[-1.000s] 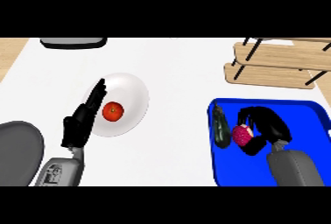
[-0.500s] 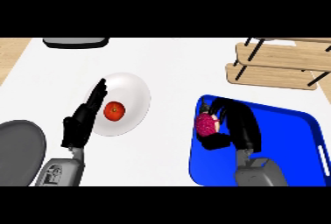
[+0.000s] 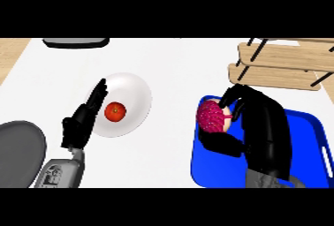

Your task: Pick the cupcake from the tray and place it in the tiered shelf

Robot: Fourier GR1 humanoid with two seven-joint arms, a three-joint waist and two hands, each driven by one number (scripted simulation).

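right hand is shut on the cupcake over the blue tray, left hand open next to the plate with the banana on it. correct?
One error: the plate holds a small red-orange round fruit, not a banana, as the head view shows. The rest stands: the right hand is curled round the cupcake over the blue tray, and the left hand is open beside the plate.

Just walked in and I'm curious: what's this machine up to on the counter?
The robot's right hand is curled round a pink-frosted cupcake over the left end of a blue tray. The wooden tiered shelf, where the cupcake should go, stands just beyond the tray. The left hand rests open beside a white plate holding a small red fruit.
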